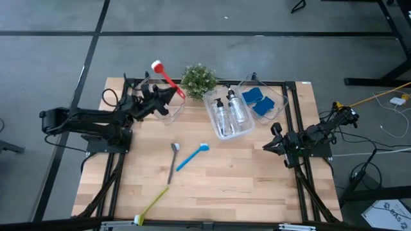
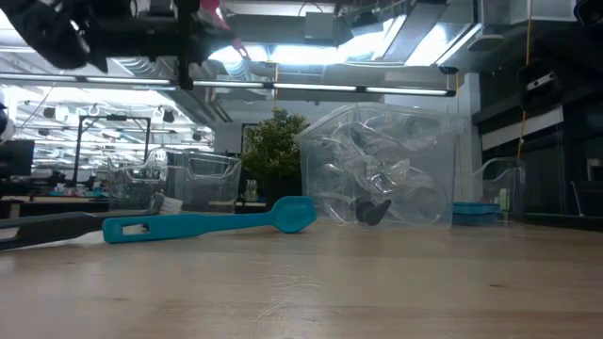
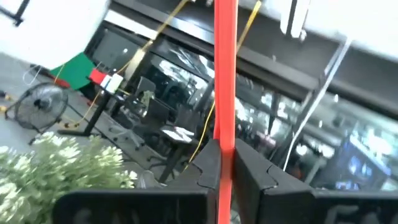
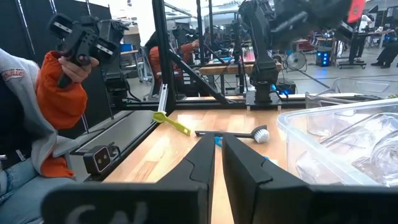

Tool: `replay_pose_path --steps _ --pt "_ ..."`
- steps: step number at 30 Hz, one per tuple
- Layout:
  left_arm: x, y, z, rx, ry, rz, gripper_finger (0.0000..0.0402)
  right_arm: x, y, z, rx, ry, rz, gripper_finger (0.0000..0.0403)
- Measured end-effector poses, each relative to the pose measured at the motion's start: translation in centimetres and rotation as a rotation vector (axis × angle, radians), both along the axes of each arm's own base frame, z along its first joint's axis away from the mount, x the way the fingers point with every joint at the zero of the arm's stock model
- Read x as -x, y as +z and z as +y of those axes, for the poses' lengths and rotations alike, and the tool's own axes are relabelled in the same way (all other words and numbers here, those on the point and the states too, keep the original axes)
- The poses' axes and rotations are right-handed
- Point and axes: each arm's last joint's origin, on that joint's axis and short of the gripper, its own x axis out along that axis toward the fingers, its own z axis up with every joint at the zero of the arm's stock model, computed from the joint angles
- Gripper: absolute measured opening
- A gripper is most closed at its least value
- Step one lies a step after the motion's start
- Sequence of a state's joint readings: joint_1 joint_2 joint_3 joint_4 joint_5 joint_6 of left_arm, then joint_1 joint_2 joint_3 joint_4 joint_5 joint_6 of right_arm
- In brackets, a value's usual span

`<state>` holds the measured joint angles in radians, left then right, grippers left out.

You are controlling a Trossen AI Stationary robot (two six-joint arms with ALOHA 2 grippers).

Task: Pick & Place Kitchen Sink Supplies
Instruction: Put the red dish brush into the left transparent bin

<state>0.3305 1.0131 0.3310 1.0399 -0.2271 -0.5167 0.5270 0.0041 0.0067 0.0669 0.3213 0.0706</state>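
A light wooden table (image 1: 225, 179) seen from above. The left gripper (image 1: 168, 94), near the table's far edge, is clamped on a thin red long-handled dish brush (image 1: 168, 78), raised above a clear plastic bin (image 1: 172, 110), probably so it can drop in handle-first. The right gripper (image 1: 272, 145) waits at the right edge, fingers together and empty. A middle clear bin (image 1: 219, 133) holds two small clear pump bottles with black tops (image 1: 228, 110); another clear bin (image 1: 280, 101) by the far right corner holds blue wavy-edged sponges (image 1: 258, 101). A blue brush (image 1: 192, 156) and grey brush (image 1: 173, 162) lie mid-table, a yellow-green brush (image 1: 151, 205) at the near edge, none yet sorted.
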Motion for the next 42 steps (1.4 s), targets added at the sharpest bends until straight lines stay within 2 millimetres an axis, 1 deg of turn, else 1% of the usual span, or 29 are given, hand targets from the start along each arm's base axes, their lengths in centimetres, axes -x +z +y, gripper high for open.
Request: replay_pose_path --steps 5,8,12,16,19,22,26,30,32,36,39,42 --pt "0.4 -0.8 1.1 0.058 0.029 -0.11 0.0017 0.0 0.0 0.0 0.0 0.0 0.0 0.0032" --pt "0.3 -1.8 1.6 0.136 0.095 -0.114 0.0017 0.0 0.0 0.0 0.0 0.0 0.0 0.0032" --pt "0.4 -3.8 1.8 0.219 0.184 -0.074 0.0017 0.0 0.0 0.0 0.0 0.0 0.0 0.0032" --pt "1.3 -5.9 1.6 0.279 0.231 -0.032 0.0017 0.0 0.0 0.0 0.0 0.0 0.0 0.0032" --pt "2.3 -7.5 1.2 0.315 0.252 0.004 0.0017 0.0 0.0 0.0 0.0 0.0 0.0 0.0032" --pt "3.4 -8.8 0.9 0.387 0.295 -0.027 0.0017 0.0 0.0 0.0 0.0 0.0 0.0 0.0032" --pt "4.3 -10.0 0.6 0.479 0.3 -0.059 0.0018 0.0 0.0 0.0 0.0 0.0 0.0 0.0032" --pt "4.2 -10.6 0.4 0.499 0.276 -0.002 0.0018 0.0 0.0 0.0 0.0 0.0 0.0 0.0032" --pt "4.2 -10.5 0.4 0.476 0.279 0.018 0.0018 0.0 0.0 0.0 0.0 0.0 0.0 0.0032" --pt "4.0 -10.0 0.6 0.37 0.29 0.084 0.0018 0.0 0.0 0.0 0.0 0.0 0.0 0.0032" --pt "3.3 -9.1 0.9 0.227 0.251 0.169 0.0018 0.0 0.0 0.0 0.0 0.0 0.0 0.0032" --pt "2.5 -7.8 1.3 0.042 0.217 0.257 0.0018 0.0 0.0 0.0 0.0 0.0 0.0 0.0032"
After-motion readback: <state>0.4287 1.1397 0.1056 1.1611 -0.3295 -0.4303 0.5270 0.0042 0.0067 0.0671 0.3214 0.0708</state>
